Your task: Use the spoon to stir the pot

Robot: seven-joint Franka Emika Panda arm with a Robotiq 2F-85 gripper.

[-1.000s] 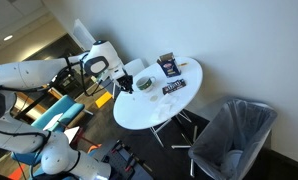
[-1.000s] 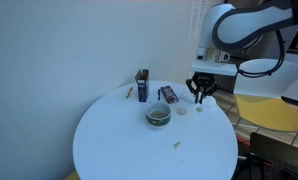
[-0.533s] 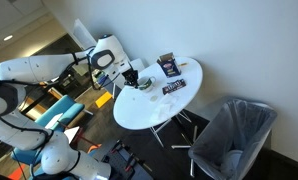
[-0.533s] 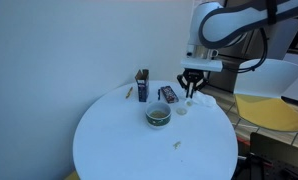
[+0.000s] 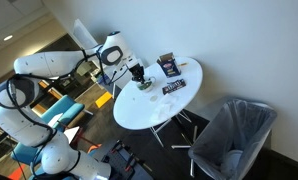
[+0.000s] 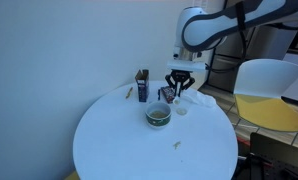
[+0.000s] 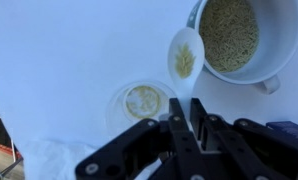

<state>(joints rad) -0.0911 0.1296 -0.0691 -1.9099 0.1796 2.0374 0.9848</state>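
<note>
Over the last second the arm (image 6: 211, 20) has swung in from the edge of the worktop (image 6: 119, 140) toward its middle, carrying the spoon (image 7: 185, 55) with it. In an exterior view the jaws now hang close by the pot (image 6: 158, 123), where a second ago they were well off to its side. The approach looks nearly done, and the stirring itself has not begun.

The wrist view shows where that leaves things. The spoon's pale bowl lies just beside the rim of the pot (image 7: 229, 76), outside it, between the pot and a small round dish (image 7: 141, 101) (perhaps a clear lid; hard to tell). A few grains (image 7: 185, 64) sit on the spoon's bowl. The pot holds fine tan grains and stands near the middle of the worktop, in front of the dark box (image 6: 142, 85) and the packet (image 6: 167, 94).

The jaws are drawn narrow, pinched on the spoon's handle near its end, and the handle runs straight out from between them. They touch nothing else. Whether the spoon's tip rests on the worktop or is held above it cannot be told.

The next move probably calls for a short shift over the rim, then a dip into the grains. The handle is thin and gripped at its end, so it might twist in the jaws as it pushes through, and the small pot may slide.
</note>
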